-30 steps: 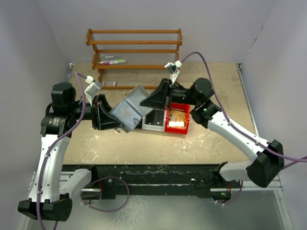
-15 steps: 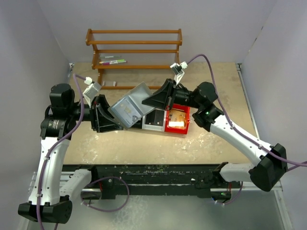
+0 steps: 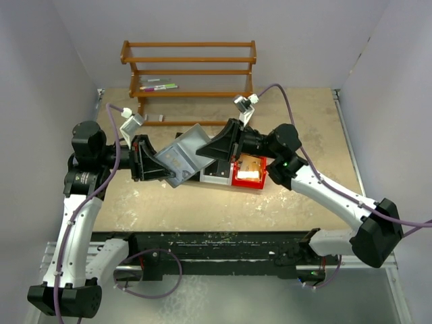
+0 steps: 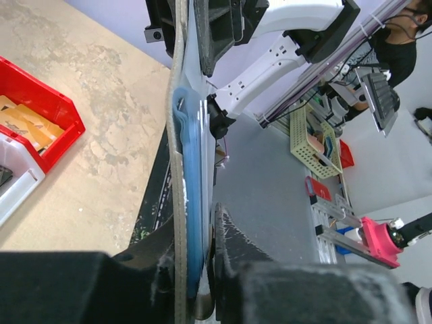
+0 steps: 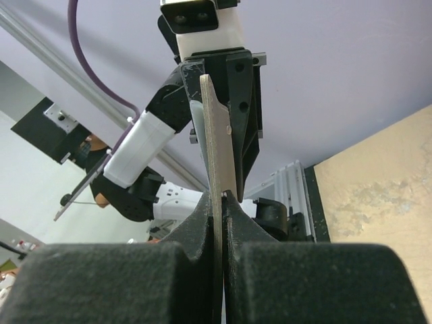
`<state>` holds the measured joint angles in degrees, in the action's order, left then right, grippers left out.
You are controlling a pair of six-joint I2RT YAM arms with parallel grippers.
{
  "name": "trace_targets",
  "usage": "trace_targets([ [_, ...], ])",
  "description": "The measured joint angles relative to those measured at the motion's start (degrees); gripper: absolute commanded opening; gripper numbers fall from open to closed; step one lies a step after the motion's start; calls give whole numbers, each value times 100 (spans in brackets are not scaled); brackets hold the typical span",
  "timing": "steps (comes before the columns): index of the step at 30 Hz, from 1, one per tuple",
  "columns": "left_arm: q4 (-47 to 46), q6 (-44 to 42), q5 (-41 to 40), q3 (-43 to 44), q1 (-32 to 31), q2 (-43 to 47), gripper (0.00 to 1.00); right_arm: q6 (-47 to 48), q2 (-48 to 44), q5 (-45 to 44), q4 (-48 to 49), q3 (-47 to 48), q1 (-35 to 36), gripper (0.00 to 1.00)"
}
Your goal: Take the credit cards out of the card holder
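Note:
The grey-blue card holder hangs tilted in the air between my two arms, above the table. My left gripper is shut on its lower left part. In the left wrist view the holder stands edge-on between the fingers, with a blue layer pressed inside it; whether that is a credit card I cannot tell. My right gripper is shut on the upper right panel, which shows edge-on in the right wrist view as a thin tan-grey sheet pinched at the fingertips.
A row of bins sits under the holder: a red bin with tan cards in it and a white bin. At the back stands a wooden rack with pens on it. The table's front edge carries a black rail.
The left jaws closed further on the holder. The holder tipped up, then settled lower, and the right gripper shifted slightly left with its panel.

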<state>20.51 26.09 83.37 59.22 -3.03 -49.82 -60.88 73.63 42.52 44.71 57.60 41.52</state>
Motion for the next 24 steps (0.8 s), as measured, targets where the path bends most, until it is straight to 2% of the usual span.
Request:
trace_targets([
  [3,-33,31,2,2,0,2,7,-28,-2,7,0,0,0,0],
  [5,-20,24,31,2,0,2,5,-35,-2,9,-50,0,-26,9],
  [6,0,7,42,4,0,2,5,-35,0,15,-74,0,-39,16],
  [8,61,-33,48,17,0,-4,4,-28,31,74,-166,7,-94,41],
  [9,118,-66,46,31,0,-11,4,0,70,127,-291,35,-144,50],
  [12,348,-256,20,142,0,-68,3,247,249,227,-1014,291,-356,61],
  [15,754,-627,-81,323,0,-177,3,885,319,22,-2343,750,-662,66],
  [18,1246,-1054,-269,481,0,-326,2,1683,289,-470,-3576,1386,-916,65],
  [21,1687,-1443,-573,584,0,-503,0,2166,50,-844,-4122,1676,-1021,61],
  [24,2002,-1759,-859,621,0,-706,0,2367,-308,-918,-4212,1672,-1005,59],
])
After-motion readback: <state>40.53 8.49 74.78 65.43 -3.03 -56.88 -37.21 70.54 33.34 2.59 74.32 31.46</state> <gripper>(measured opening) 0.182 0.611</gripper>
